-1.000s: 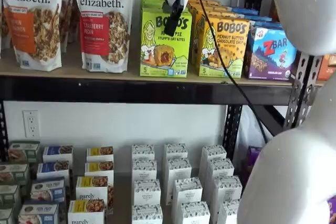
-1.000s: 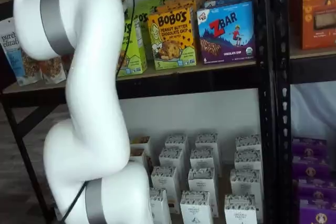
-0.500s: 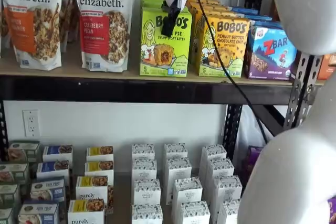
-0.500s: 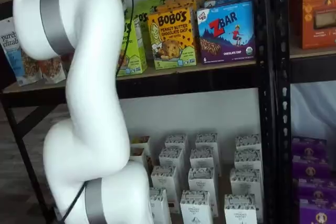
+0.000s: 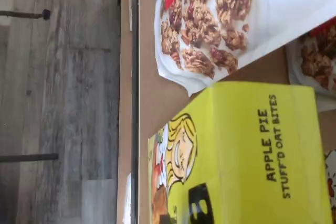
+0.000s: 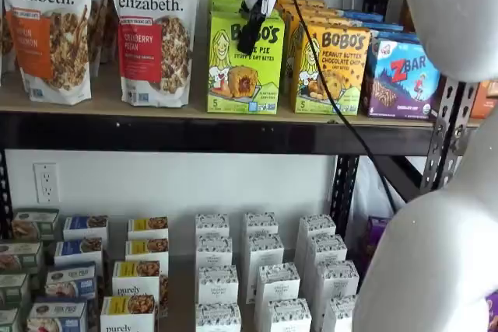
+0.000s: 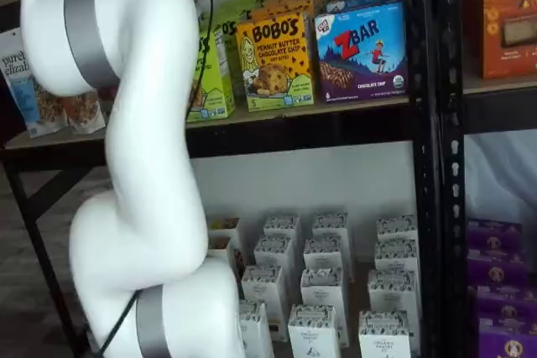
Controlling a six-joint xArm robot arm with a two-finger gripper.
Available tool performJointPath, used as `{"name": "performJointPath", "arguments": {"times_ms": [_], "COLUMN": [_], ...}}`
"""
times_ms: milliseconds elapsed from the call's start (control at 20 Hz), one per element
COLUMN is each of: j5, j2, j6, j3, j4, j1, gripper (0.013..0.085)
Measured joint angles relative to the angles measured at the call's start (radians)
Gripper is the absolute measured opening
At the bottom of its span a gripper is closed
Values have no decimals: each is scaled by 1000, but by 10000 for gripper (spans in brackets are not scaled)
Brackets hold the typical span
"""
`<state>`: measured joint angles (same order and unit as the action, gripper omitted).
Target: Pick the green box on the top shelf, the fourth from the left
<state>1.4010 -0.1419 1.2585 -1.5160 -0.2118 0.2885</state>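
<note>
The white xArm [image 7: 138,165] fills much of a shelf view, its bulky links standing between camera and rack and hiding most of the green box there. Behind it the top shelf [image 6: 194,134], a tan deck with a thick black front beam, carries the goods in a row. Its white-bodied gripper [image 6: 249,36] hangs from the upper edge of a shelf view with a black cable [image 6: 327,95] trailing down beside it to the right; the black fingers [image 6: 247,38] show side-on as one dark shape, so I cannot tell whether they are apart or closed. Directly behind and below the fingers stands the green box [image 6: 246,62], the lime Bobo's Apple Pie Stuff'd Oat Bites carton, upright at the shelf's front edge; the fingers overlap its upper front face near the "BOBO'S" lettering, and whether they touch it cannot be told. Left of the fingers stands a purely elizabeth granola bag [image 6: 153,33], with a second, orange-labelled granola bag [image 6: 48,29] further left. Just right of the fingers is the yellow-orange Bobo's Peanut Butter Chocolate Chip carton [image 6: 331,70], and beyond that the blue ZBar carton [image 6: 402,79]. In the wrist view the green box [image 5: 252,156] appears close, with the granola bag [image 5: 220,19] just beside it.
</note>
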Motion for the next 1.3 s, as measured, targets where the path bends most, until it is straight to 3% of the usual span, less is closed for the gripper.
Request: {"name": "performJointPath", "arguments": {"times_ms": [500,750,950,1300], "j5": [-2,-6,-1,11], "j2": [-3,-5,-4,-4], "j6": [-1,-3,-2,-4], "j3": [4,6,6,3], "j4": [-8,-4,-8,-8], "j1": [1,3,2,4], "gripper": [410,410,290,290]}}
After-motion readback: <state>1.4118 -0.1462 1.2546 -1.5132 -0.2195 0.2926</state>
